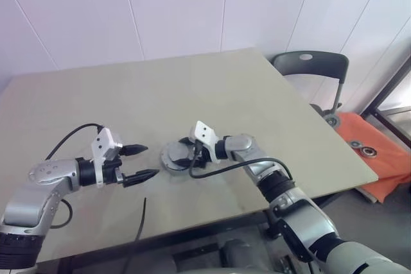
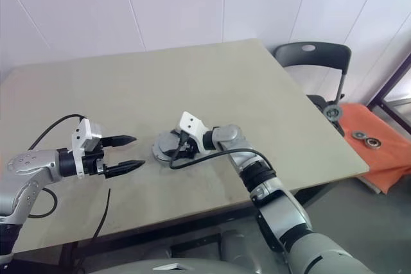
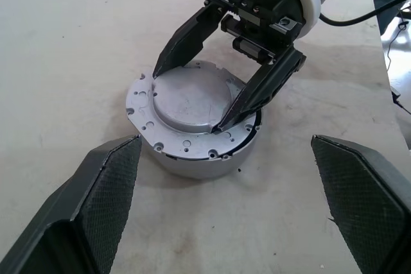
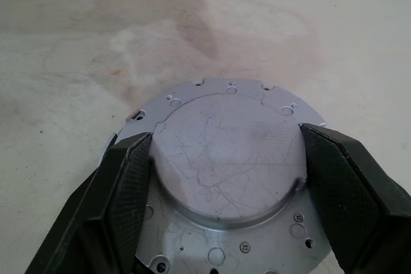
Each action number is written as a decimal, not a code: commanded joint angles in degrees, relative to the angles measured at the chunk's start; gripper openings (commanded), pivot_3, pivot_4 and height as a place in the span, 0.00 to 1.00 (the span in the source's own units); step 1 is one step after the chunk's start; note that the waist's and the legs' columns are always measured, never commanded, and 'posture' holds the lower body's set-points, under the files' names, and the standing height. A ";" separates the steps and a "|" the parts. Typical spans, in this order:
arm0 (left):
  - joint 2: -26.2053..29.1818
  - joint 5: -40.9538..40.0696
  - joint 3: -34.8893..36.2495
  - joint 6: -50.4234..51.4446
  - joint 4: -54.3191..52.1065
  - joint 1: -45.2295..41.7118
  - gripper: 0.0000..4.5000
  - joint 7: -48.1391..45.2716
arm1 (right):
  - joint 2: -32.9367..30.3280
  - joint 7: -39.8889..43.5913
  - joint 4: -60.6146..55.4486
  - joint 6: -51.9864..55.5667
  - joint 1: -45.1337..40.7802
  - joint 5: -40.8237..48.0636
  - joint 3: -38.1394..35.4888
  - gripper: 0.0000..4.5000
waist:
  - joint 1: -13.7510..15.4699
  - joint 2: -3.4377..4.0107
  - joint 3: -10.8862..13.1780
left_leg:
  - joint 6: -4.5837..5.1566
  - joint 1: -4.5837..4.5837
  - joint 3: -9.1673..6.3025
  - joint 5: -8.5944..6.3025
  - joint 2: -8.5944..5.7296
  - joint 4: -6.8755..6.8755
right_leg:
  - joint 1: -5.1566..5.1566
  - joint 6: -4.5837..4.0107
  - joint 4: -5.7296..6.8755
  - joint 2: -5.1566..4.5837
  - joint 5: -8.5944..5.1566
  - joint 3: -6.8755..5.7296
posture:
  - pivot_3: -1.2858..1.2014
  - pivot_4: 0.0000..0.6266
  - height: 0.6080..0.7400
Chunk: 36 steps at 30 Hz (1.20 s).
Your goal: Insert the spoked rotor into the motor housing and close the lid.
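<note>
Motor housing (image 3: 192,158), a short round silver-grey metal puck, is seen on the beige table (image 1: 257,94), near the middle of the front edge and well apart from the side edges. It is covered by the lid (image 4: 228,165), a flat round pale grey metal disc with a raised central plateau and a flange ringed by small holes and notches. The lid is judged to be seated, or close to it, since its flange lies level over the housing wall, though a thin dark gap is visible along one side of the rim. Fine scratches are seen across the plateau. No copper windings and no spoked rotor can be seen, so the rotor is presumed to be enclosed beneath the lid.

The right gripper (image 3: 192,101) is placed over the lid, its two black fingers spread to either side of the raised plateau with the tips at its edge, apparently so that the lid can be centred or pressed home. Whether the plateau is actually clamped cannot be told; the fingers are held about as wide as the plateau.

The left gripper (image 1: 142,161) is held just beside the housing above the table, jaws wide and nothing between them, seemingly kept ready to steady the housing.
</note>
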 commanded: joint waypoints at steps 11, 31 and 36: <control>-0.12 -0.69 1.02 -0.45 -0.92 -0.98 1.00 0.13 | -0.41 0.57 3.39 1.91 -3.20 0.03 -1.40 0.72 | 0.00 0.01 0.01 | 0.00 0.00 0.00 0.00 0.00 0.02 | 0.00 -0.01 0.00 0.00 0.00 0.00 | 0.52 0.00 1.00; -0.91 -0.31 0.78 -0.65 -0.83 -0.99 1.00 0.42 | -3.00 10.33 6.92 4.01 -5.19 2.75 -2.95 0.72 | 0.33 0.03 0.02 | 0.00 -0.17 -0.01 0.00 -0.02 -0.01 | -0.09 0.13 -0.10 -0.03 0.09 -0.01 | 0.52 0.00 1.00; -0.90 -0.38 0.86 -0.52 -1.15 -0.74 1.00 0.59 | -2.44 10.18 5.30 3.52 -5.03 2.46 -2.29 0.72 | 0.32 0.03 0.02 | 0.00 -0.17 -0.01 0.00 -0.02 -0.01 | -0.09 0.13 -0.10 -0.03 0.09 -0.01 | 0.52 0.00 1.00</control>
